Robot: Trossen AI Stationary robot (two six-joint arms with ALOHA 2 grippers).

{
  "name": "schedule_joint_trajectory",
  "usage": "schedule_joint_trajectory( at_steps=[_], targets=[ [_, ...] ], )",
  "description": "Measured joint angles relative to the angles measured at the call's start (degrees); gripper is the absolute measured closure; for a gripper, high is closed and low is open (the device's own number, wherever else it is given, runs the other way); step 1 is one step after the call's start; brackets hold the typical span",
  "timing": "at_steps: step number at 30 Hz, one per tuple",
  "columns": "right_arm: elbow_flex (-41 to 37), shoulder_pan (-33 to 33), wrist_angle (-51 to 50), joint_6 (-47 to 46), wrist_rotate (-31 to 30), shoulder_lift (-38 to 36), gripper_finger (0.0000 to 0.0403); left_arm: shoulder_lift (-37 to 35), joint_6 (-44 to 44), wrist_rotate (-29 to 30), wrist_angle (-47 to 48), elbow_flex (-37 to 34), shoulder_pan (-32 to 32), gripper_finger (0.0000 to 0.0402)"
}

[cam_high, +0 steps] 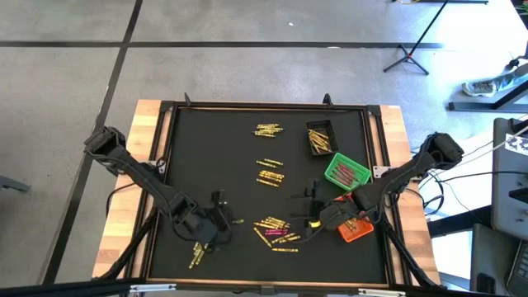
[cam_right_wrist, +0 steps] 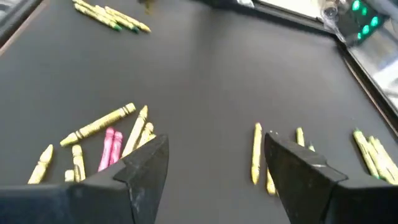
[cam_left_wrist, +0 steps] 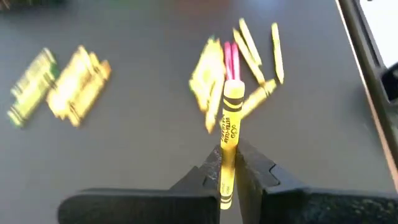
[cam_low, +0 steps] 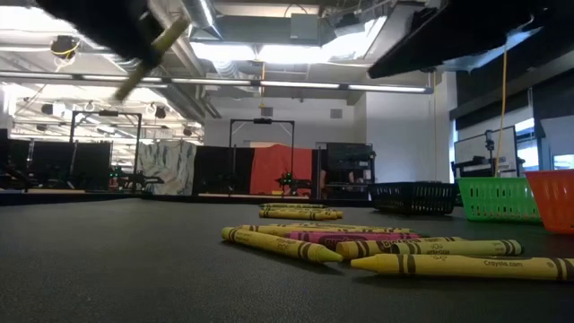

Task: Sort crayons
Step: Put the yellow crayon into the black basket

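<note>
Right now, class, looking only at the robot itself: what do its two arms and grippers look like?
Both arms are dark, jointed and slim. The left gripper has two black wedge-shaped fingers. The right gripper has two broad black fingers with angular tips, and a yellow mark shows near it from above.

Black matte table mat (cam_high: 223,157) is showing flat, unpatterned black, framed by pale striped butcher-block wood (cam_high: 140,165).

Thin wax crayons (cam_high: 276,231) are reading mostly yellow-gold with black wrapper print; two pink-magenta sticks (cam_right_wrist: 112,148) are lying among them, just ahead of the right jaws.

Between the left jaws, one yellow paper-wrapped crayon (cam_left_wrist: 230,134) is showing black banding and black lettering along its length.

Three small rectangular mesh bins: black (cam_high: 321,138), bright green (cam_high: 346,172), orange-red (cam_high: 356,228). Green one is showing reddish sticks inside; black one, yellow.

Both arms and fingers are appearing dark, near-black.
</note>
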State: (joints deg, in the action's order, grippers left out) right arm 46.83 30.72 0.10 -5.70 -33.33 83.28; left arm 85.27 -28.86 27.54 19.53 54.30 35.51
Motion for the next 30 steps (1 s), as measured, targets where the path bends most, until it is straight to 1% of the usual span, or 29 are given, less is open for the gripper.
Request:
schedule_joint_trajectory(
  at_steps=[4, 7, 10, 14, 18, 22, 24, 27, 30],
  targets=[
    [0.0, 0.0, 9.55, 5.88, 1.08, 3.57, 0.0141, 0.18, 9.31, 4.75, -6.54, 0.02, -1.67, 0.0391],
    [0.0, -0.01, 17.46, 10.32, 2.61, 6.05, 0.0141, 1.56, 15.3, 7.41, -13.76, -0.5, -2.94, 0.0391],
    [0.0, -0.11, 24.8, 14.31, 4.15, 8.63, 0.0141, 3.88, 22.66, 7.36, -22.47, -1.79, -4.56, 0.0391],
    [0.0, -0.11, 32.11, 18.76, 4.48, 10.72, 0.0148, 6.95, 29.71, 7.26, -30.75, -1.88, -6.06, 0.0391],
    [0.02, -0.18, 37.55, 21.69, 5.3, 12.05, 0.0177, 9.8, 35.64, 5.82, -38.63, -1.88, -7.0, 0.0391],
    [0.02, -1.2, 39.95, 22.71, 10.89, 12.55, 0.0211, 11.6, 40.85, 4.82, -44.38, -1.88, -7.77, 0.0392],
    [0.02, -1.69, 40.31, 22.71, 12.51, 12.55, 0.0229, 11.86, 42.26, 4.66, -45.53, -1.88, -8.11, 0.0391],
    [0.02, -2.52, 40.68, 22.91, 13.13, 12.55, 0.0261, 11.87, 43.07, 4.48, -46.37, -1.88, -8.41, 0.0391],
    [0.01, -3.39, 40.61, 23.72, 14.35, 12.55, 0.0303, 11.87, 43.16, 4.41, -46.25, -1.88, -8.66, 0.0392]
  ],
)
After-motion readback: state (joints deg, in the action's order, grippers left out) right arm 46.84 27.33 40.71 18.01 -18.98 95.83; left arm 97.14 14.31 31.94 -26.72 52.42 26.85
